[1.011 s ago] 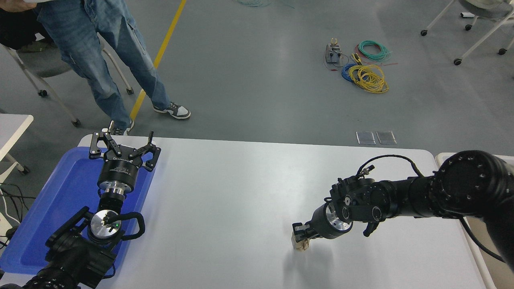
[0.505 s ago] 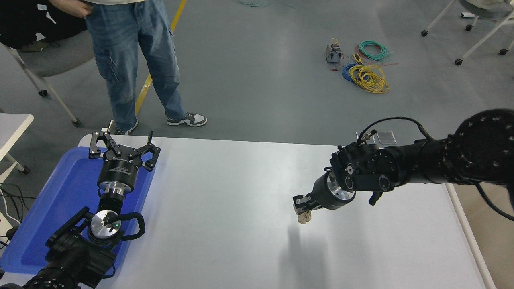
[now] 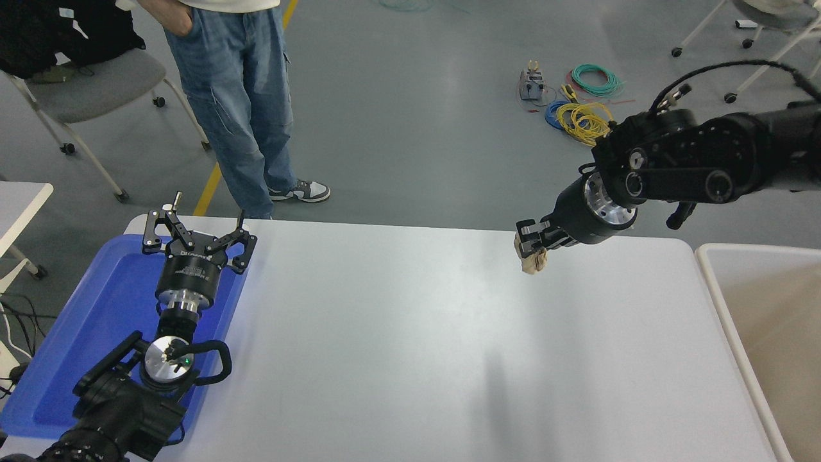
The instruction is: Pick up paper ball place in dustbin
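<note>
A small tan paper ball (image 3: 534, 260) hangs in the air above the table's far right part, with my right gripper (image 3: 530, 247) shut on it. The right arm reaches in from the upper right, raised well above the white table (image 3: 397, 333). The beige dustbin (image 3: 709, 266) stands off the table's right edge; only its pale rim and part of its tan inside show. My left gripper (image 3: 195, 224) stays parked at the lower left over the blue tray, fingers spread open and holding nothing.
A flat blue tray (image 3: 77, 346) lies on the table's left side under the left arm. A person in jeans (image 3: 240, 109) stands beyond the far edge at upper left, beside a grey chair (image 3: 83, 83). Cable coils (image 3: 587, 119) lie on the floor.
My right gripper has lifted the paper ball off the table and carried it up, away from me and to the right. More of the dustbin has come into view. The person stepped right.
</note>
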Available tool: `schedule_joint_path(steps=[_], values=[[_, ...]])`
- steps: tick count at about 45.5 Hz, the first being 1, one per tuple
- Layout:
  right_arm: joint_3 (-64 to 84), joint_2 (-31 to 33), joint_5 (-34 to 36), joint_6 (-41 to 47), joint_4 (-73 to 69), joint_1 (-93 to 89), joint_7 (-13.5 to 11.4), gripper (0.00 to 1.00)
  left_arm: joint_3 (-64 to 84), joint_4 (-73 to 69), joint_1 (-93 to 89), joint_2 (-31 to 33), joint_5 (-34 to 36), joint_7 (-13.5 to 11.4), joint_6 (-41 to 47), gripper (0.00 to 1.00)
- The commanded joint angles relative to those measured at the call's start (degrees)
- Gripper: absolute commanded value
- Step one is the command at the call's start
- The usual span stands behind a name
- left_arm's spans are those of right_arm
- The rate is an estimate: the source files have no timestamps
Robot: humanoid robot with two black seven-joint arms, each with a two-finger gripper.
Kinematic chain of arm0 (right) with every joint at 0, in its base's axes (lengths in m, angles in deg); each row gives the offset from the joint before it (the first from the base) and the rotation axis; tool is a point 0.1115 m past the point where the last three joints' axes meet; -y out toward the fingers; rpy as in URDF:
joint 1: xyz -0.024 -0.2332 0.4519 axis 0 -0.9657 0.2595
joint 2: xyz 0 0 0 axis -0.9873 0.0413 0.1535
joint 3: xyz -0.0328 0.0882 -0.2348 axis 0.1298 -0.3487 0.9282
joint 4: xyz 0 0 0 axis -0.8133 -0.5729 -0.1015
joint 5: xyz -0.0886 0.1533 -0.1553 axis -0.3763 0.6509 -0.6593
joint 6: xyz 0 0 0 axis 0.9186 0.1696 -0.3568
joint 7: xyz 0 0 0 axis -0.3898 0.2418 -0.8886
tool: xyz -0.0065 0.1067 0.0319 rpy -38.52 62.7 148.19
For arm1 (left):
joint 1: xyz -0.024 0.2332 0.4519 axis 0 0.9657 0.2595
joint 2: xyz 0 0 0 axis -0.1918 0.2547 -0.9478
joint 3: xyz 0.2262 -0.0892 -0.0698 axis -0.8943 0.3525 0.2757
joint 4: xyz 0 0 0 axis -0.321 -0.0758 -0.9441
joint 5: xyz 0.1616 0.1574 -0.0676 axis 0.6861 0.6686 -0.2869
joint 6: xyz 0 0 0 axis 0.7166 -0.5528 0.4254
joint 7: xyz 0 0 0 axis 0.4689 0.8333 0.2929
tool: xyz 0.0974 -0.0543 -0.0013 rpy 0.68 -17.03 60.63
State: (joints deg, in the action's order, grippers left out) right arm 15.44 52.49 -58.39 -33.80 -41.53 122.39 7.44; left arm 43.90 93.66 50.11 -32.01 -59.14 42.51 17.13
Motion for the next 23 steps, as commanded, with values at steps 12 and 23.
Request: schedule_joint_path(steps=[12, 23], values=[[2.10, 4.41, -0.64, 5.48, -1.20, 9.19, -0.11, 0.10, 0.00, 0.00, 0.00, -0.05, 0.00, 0.00, 0.00, 1.00], [2.80, 4.50, -0.99, 5.22, -0.77, 7.96, -0.20, 0.10, 0.00, 0.00, 0.00, 0.04, 0.00, 0.00, 0.00, 1.00]])
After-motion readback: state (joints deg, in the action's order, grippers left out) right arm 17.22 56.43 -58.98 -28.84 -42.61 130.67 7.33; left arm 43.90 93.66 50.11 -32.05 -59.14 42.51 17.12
